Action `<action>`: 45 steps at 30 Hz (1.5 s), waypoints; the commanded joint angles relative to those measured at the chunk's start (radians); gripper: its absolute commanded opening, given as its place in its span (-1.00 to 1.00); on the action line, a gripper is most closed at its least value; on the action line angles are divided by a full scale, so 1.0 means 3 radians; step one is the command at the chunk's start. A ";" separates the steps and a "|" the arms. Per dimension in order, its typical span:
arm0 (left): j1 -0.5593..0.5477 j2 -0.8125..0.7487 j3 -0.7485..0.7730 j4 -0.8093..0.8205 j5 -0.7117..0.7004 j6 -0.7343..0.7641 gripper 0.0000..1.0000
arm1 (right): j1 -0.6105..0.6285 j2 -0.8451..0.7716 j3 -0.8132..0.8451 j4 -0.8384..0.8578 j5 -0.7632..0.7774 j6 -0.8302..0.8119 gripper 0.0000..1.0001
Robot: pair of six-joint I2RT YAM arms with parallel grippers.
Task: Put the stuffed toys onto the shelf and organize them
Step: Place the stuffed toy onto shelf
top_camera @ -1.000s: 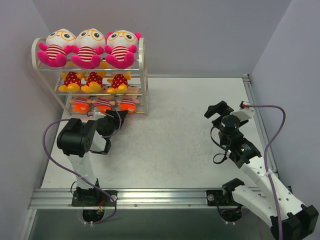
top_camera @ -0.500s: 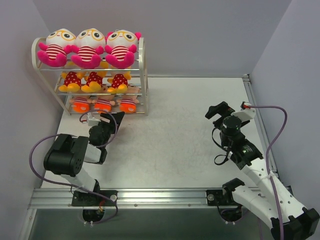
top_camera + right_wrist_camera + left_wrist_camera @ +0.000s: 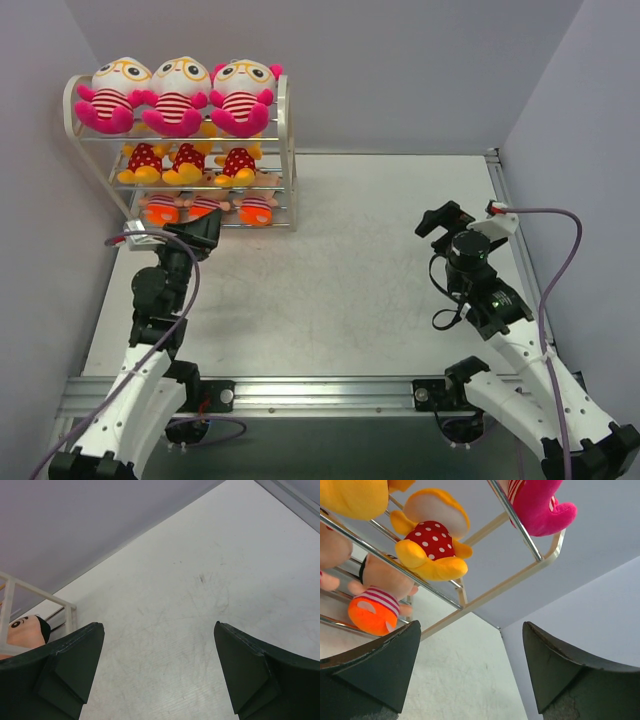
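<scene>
The cream-white shelf (image 3: 286, 150) stands at the far left of the table. Three pink stuffed toys (image 3: 178, 95) sit on its top tier, three yellow ones in red dotted dresses (image 3: 190, 160) on the middle tier, and three peach-faced ones in orange pants (image 3: 205, 208) on the bottom. My left gripper (image 3: 190, 236) hovers just in front of the shelf's bottom tier, open and empty. Its wrist view looks up at a yellow toy (image 3: 430, 540), an orange-pants toy (image 3: 375, 610) and a pink toy (image 3: 535, 505) between open fingers (image 3: 470, 625). My right gripper (image 3: 447, 218) is open and empty at the right.
The shelf frame (image 3: 490, 592) runs across the left wrist view. The right wrist view shows bare table between the fingers of the right gripper (image 3: 159, 625), with a shelf corner (image 3: 30, 592) and a peach face (image 3: 22, 630) at its left edge. Grey walls enclose the table.
My left arm has risen and shifted a little to the left in front of the shelf, and its jaws have opened wider. The right arm has barely shifted.
</scene>
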 commanded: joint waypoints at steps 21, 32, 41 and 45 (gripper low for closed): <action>0.0040 0.0095 0.2103 -0.3179 -0.0010 0.2126 0.93 | -0.0024 -0.0215 0.0517 -0.0369 0.0074 -0.0665 0.93; 0.0040 0.0213 0.2794 -0.3767 -0.0010 0.2674 0.93 | 0.0002 -0.0281 0.0767 -0.0481 0.0084 -0.1018 0.94; 0.0040 0.0034 0.2811 -0.3752 -0.0077 0.2700 0.85 | 0.0022 -0.0373 0.0911 -0.0487 0.0181 -0.1223 0.99; 0.0040 0.0238 0.2519 -0.3477 0.0107 0.2332 0.74 | 0.0022 -0.0353 0.0880 -0.0471 0.0161 -0.1213 0.99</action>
